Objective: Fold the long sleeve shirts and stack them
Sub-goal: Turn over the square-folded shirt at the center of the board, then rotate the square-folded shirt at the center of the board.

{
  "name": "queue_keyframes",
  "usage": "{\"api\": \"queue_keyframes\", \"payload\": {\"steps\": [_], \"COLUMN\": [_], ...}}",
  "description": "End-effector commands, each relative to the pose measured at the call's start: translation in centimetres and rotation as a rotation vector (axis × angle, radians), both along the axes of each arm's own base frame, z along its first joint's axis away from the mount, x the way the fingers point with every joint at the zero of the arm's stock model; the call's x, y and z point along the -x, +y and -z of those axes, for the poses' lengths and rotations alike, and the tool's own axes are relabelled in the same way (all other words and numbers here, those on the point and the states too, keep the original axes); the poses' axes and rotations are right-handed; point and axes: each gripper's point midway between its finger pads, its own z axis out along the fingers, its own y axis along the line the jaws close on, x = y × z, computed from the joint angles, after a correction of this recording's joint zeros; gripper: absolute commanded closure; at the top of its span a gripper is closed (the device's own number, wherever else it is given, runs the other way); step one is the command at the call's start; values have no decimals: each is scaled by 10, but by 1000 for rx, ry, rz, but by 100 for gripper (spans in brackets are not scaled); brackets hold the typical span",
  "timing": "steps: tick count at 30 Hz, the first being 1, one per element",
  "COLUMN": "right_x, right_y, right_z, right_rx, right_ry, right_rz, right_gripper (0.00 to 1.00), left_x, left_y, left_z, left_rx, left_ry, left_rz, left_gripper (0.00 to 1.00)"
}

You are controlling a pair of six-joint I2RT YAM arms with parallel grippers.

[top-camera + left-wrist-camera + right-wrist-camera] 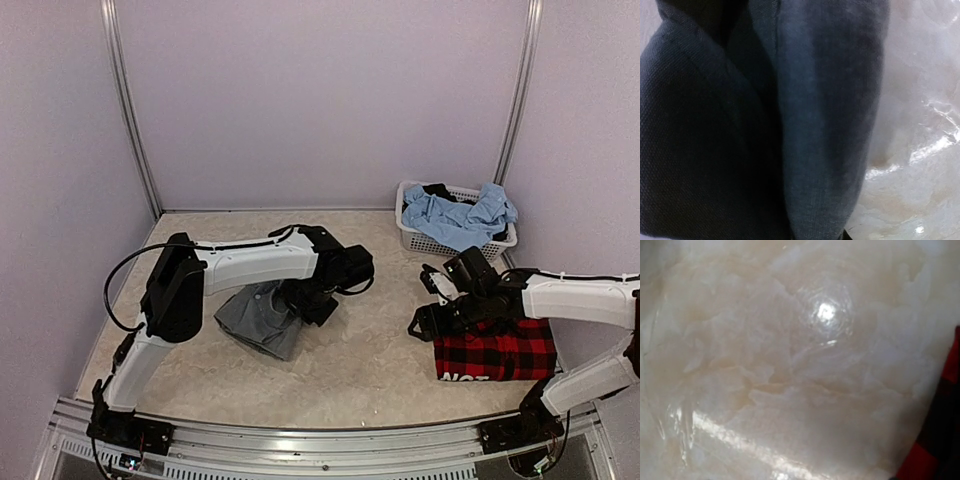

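The grey shirt [258, 320] lies bunched on the table left of centre. My left gripper [303, 300] is down on its right edge. In the left wrist view the grey shirt [805, 125] hangs in folds right against the camera and hides the fingers, so the gripper looks shut on it. The red-and-black plaid shirt [497, 356] lies folded at the right, white lettering at its near edge. My right gripper [422, 324] is low at its left edge. The right wrist view shows bare table and a sliver of the plaid shirt [949, 405], with no fingers visible.
A white basket [415, 240] holding light blue clothing [458, 218] stands at the back right by the wall. Walls close the table in on the left, back and right. A metal rail [300, 432] runs along the near edge.
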Motion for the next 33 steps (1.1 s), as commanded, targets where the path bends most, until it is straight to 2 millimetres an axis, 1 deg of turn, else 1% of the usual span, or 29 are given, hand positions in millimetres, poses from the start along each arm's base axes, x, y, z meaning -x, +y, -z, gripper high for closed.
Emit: {"api": "queue_keyframes", "payload": {"steps": [1, 4, 6, 8, 10, 11, 12, 14, 15, 16, 17, 18, 19, 20, 21, 22, 23, 24, 25, 26, 27, 29, 30, 33], "right_x": [-1, 0, 0, 1, 1, 1, 2, 2, 2, 2, 2, 3, 3, 4, 4, 4, 5, 5, 5, 5, 5, 5, 5, 5], "right_y": [-7, -9, -10, -10, -9, -9, -8, -6, -5, -4, -2, 2, 4, 6, 9, 10, 12, 14, 15, 17, 19, 22, 23, 26], "right_z": [1, 3, 5, 8, 10, 10, 11, 11, 10, 9, 7, 5, 4, 4, 3, 3, 3, 2, 3, 2, 2, 3, 4, 5], "right_rx": [8, 8, 6, 3, -4, -9, -13, -25, -35, -44, -58, -78, -97, -110, -119, -123, -126, -131, -133, -137, -141, -144, -143, -138], "right_ry": [-5, -3, 0, 5, 8, 9, 9, 10, 11, 8, 5, 2, 1, 0, -2, -3, -2, -5, -3, -4, -3, 2, 5, 9], "right_rz": [13, 16, 18, 18, 19, 18, 17, 18, 14, 14, 11, 4, -1, -4, -11, -12, -15, -18, -23, -26, -29, -36, -39, -48], "right_gripper": [29, 29, 29, 29, 29, 29, 29, 29, 29, 29, 29, 29, 29, 29, 29, 29, 29, 29, 30, 30, 30, 30, 30, 30], "left_x": [15, 24, 32, 42, 54, 58, 60, 62, 61, 60, 58, 54, 51, 46, 39, 34, 28, 21, 16, 10, 6, -3, -6, -17], "left_y": [-43, -61, -75, -92, -108, -114, -120, -123, -123, -121, -118, -114, -107, -100, -87, -76, -66, -56, -45, -33, -21, 3, 14, 48], "left_z": [10, 7, -1, -14, -23, -27, -35, -45, -48, -60, -67, -70, -80, -79, -78, -85, -82, -84, -79, -83, -76, -73, -66, -55], "left_rx": [121, 165, 215, 284, 345, 368, 406, 447, 465, 496, 523, 548, 583, 603, 618, 646, 661, 690, 708, 744, 764, 817, 831, 861], "left_ry": [30, 17, 20, 24, 37, 40, 34, 28, 17, 1, -8, -12, -22, -23, -24, -38, -41, -48, -43, -51, -40, -47, -45, -72], "left_rz": [35, 66, 96, 132, 183, 202, 220, 240, 245, 250, 248, 239, 227, 211, 184, 163, 140, 116, 91, 66, 35, -32, -59, -151], "left_gripper": [76, 68, 63, 57, 52, 48, 46, 43, 40, 36, 33, 30, 27, 24, 22, 21, 19, 18, 17, 16, 15, 14, 13, 11]}}
